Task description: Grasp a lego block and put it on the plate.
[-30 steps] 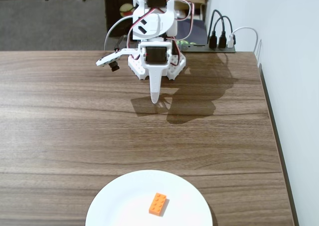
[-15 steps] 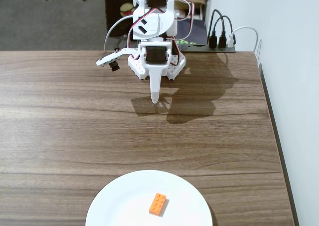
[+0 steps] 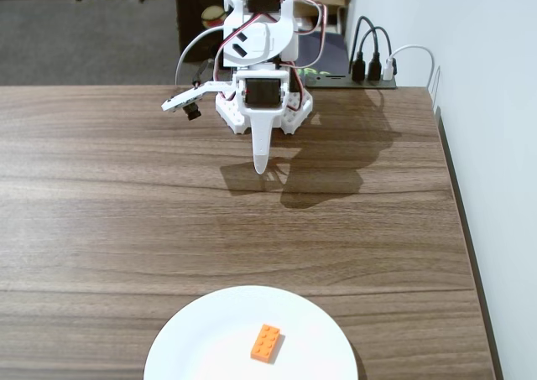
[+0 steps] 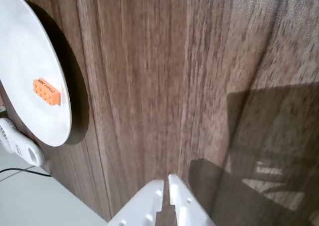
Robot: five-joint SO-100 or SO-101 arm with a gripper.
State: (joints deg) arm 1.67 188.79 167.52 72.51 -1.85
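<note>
Currently catalogued, one wooden counter (image 3: 126, 221) carrying three items of note.

Item one: lego block (image 3: 267, 343), orange, 2x4 studs. It is seen lying flat on the plate, a little right of the plate's middle in the fixed view, near the counter's near edge. Its long axis is set on a slight diagonal, running roughly from the near edge toward the far edge. In the wrist view the lego block (image 4: 46, 91) is shown inside the plate's rim, studs up.

Item two: plate (image 3: 201, 338), white, round, partly cut off by the lower frame of the fixed view. In the wrist view the plate (image 4: 22, 51) is found at the upper left.

Item three: hand (image 3: 262, 165), white, folded back close to the arm's base at the counter's far edge. The two fingertips are seen nearly touching in the wrist view, hand (image 4: 166, 184), with only a thin slit between them and nothing held.

Governing relation: the block lies well apart from the hand, almost straight across the counter toward the near edge. The block is judged to be placed already, so the task is taken as done; no further reach appears to be called for.

Also noted: a small white fan-like device (image 4: 17, 146) beside the plate, and cables (image 3: 373, 53) at the far right corner.
</note>
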